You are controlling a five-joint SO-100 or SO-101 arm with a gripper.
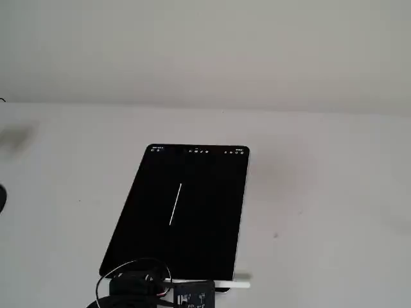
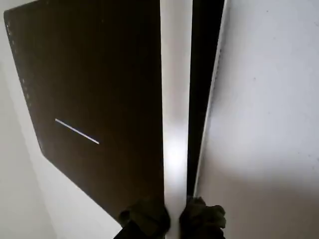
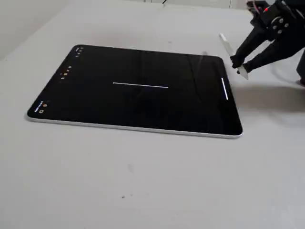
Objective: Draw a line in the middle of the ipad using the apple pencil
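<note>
Black two-finger tool (image 3: 239, 65) clamped on slim white stylus (image 3: 228, 47), above short edge of large black-screened tablet (image 3: 143, 105); thin white line (image 3: 140, 86) mid-screen; pale counter (image 3: 143, 181) beneath.

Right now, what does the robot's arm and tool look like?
The arm is black, built of angular blocky parts, with a red detail and thin cables near its top. The tool has two slim black fingers. A black cable loops beside it.

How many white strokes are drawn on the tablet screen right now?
1. The thin white line sits mid-screen on the flat black-screened tablet. The short white streak near the screen's right edge in a fixed view is the tablet's on-screen home bar.
</note>
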